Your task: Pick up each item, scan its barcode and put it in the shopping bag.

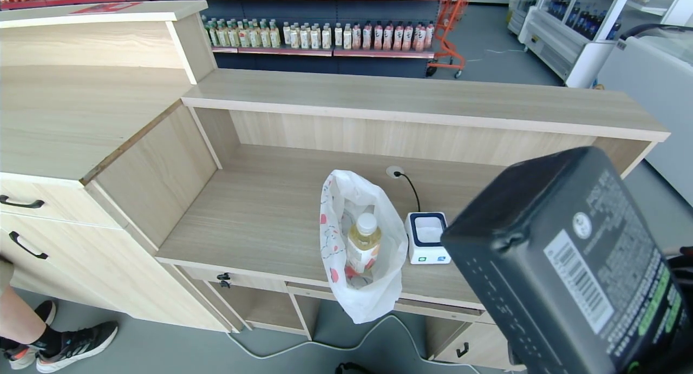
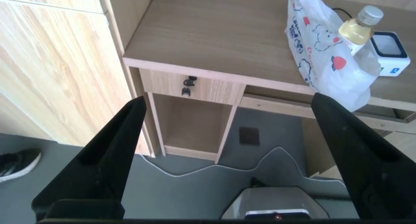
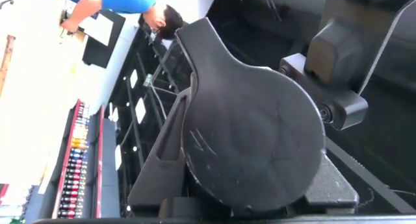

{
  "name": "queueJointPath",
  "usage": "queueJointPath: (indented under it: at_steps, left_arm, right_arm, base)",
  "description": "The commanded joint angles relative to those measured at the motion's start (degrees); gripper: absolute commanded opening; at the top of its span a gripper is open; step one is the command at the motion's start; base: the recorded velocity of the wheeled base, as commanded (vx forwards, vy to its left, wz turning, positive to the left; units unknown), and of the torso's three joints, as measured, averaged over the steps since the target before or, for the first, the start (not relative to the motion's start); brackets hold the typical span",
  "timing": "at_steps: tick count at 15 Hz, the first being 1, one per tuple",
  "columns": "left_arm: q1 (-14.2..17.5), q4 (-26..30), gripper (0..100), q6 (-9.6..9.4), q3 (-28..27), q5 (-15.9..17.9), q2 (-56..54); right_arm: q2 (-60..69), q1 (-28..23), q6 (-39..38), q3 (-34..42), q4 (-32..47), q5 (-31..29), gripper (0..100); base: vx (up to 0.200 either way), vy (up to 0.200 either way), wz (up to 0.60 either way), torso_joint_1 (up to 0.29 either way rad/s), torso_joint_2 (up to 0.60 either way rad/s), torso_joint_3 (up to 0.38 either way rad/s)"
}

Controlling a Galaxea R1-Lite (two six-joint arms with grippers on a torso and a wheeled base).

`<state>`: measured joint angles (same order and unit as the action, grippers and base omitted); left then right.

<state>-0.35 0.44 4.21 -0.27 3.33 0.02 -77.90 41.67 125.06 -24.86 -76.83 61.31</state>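
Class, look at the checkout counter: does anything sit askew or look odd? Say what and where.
The shopping bag slumps over the front edge of the counter, its bottom still resting on the counter with the bottle inside. The black pack is up in the air, its barcode facing upward, away from the scanner.

the left gripper (image 2: pixel 227 104) hung out in front of the counter's (image 2: pixel 214 36) front edge and above the level of its top, facing the space under it. its two dark fingers (image 2: pixel 97 165) stood spread wide apart with nothing between them. the right arm was raised high on the robot's right side, close to the head camera, off the counter's right front corner. the right gripper (image 3: pixel 247 178) was closed around a black package (image 1: pixel 568 266), one finger (image 3: pixel 159 152) lying along its side. the right wrist was rolled over sideways.
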Motion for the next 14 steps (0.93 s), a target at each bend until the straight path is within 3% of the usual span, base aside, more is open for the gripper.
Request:
queueJointPath:
  at_steps: [1, 3, 4, 6, 8, 9, 11, 12, 14]
  left_arm:
    - [0.0, 0.0, 100, 0.01, 0.0, 0.01, -0.02]
    - [0.0, 0.0, 100, 0.01, 0.0, 0.01, -0.02]
    - [0.0, 0.0, 100, 0.01, 0.0, 0.01, -0.02]
    - [0.0, 0.0, 100, 0.01, 0.0, 0.01, -0.02]
    - [0.0, 0.0, 100, 0.01, 0.0, 0.01, -0.02]
    - [0.0, 0.0, 100, 0.01, 0.0, 0.01, -0.02]
    - [0.0, 0.0, 100, 0.01, 0.0, 0.01, -0.02]
    - [0.0, 0.0, 100, 0.01, 0.0, 0.01, -0.02]
    - [0.0, 0.0, 100, 0.01, 0.0, 0.01, -0.02]
  right_arm:
    - [0.11, -0.01, 0.01, -0.02, 1.68, 0.04, 0]
    - [-0.15, -0.45, -1.66, -0.46, 6.69, -0.31, 0]
    - [-0.68, -1.33, -7.03, -3.27, 11.35, -2.68, 0]
    - [1.78, -10.11, -21.62, -9.24, 16.62, -21.93, 0]
    - [4.86, -18.64, -37.52, -6.78, 16.97, -39.86, 0]
    - [4.6, -22.24, -51.59, -4.5, 16.71, -49.18, 0]
    - [3.89, -28.75, -62.66, -3.71, 16.71, -52.43, 0]
    - [4.51, -36.04, -62.92, -2.48, 16.18, -52.17, 0]
    - [4.68, -45.97, -63.45, -0.9, 16.18, -45.57, 0]
  base:
    - [0.0, 0.0, 0.0, 0.0, 0.0, 0.0]
    - [0.0, 0.0, 0.0, 0.0, 0.0, 0.0]
    - [0.0, 0.0, 0.0, 0.0, 0.0, 0.0]
    - [0.0, 0.0, 0.0, 0.0, 0.0, 0.0]
    - [0.0, 0.0, 0.0, 0.0, 0.0, 0.0]
    - [0.0, 0.0, 0.0, 0.0, 0.0, 0.0]
    - [0.0, 0.0, 0.0, 0.0, 0.0, 0.0]
    - [0.0, 0.0, 0.0, 0.0, 0.0, 0.0]
    - [0.0, 0.0, 0.0, 0.0, 0.0, 0.0]
